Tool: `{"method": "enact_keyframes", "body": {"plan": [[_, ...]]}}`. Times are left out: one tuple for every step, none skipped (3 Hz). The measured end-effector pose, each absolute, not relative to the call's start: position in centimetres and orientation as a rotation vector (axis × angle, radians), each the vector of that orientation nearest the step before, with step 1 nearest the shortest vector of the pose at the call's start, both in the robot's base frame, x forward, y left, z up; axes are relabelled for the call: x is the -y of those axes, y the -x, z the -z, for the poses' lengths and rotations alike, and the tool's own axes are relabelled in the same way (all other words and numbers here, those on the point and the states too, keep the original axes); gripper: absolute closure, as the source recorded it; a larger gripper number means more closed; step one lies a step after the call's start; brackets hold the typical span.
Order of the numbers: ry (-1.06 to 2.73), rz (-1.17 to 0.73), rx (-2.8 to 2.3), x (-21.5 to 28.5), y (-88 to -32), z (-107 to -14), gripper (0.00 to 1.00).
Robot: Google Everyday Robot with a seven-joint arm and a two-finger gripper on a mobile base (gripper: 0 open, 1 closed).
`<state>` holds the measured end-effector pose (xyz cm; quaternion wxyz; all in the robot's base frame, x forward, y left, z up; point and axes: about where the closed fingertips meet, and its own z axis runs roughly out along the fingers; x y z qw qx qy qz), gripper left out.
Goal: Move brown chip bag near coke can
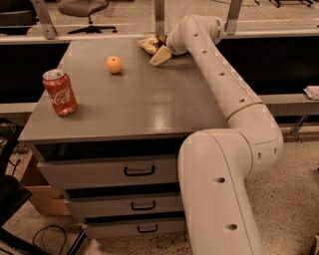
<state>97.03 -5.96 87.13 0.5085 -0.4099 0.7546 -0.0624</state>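
The brown chip bag [148, 45] lies crumpled at the far edge of the grey table top [149, 99], partly hidden behind the arm's end. My gripper [159, 54] is at the far middle of the table, right against the bag's right side, low over the surface. The coke can [60, 92] stands upright near the table's front left corner, far from the bag and the gripper.
A small orange fruit [114, 64] sits on the table between the can and the bag. My white arm [224, 84] stretches over the table's right side. Drawers [138, 171] are below the top, an office chair [82, 10] is behind, and a cardboard box [42, 199] is on the floor at left.
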Motion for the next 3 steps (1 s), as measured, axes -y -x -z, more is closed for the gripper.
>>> {"method": "enact_keyframes", "body": {"plan": [[0.988,0.150,-1.818,5.96,-97.03,-87.42,0.18],[0.988,0.150,-1.818,5.95,-97.02,-87.46,0.41],[0.991,0.148,-1.821,5.77,-97.07,-87.12,0.65]]}}
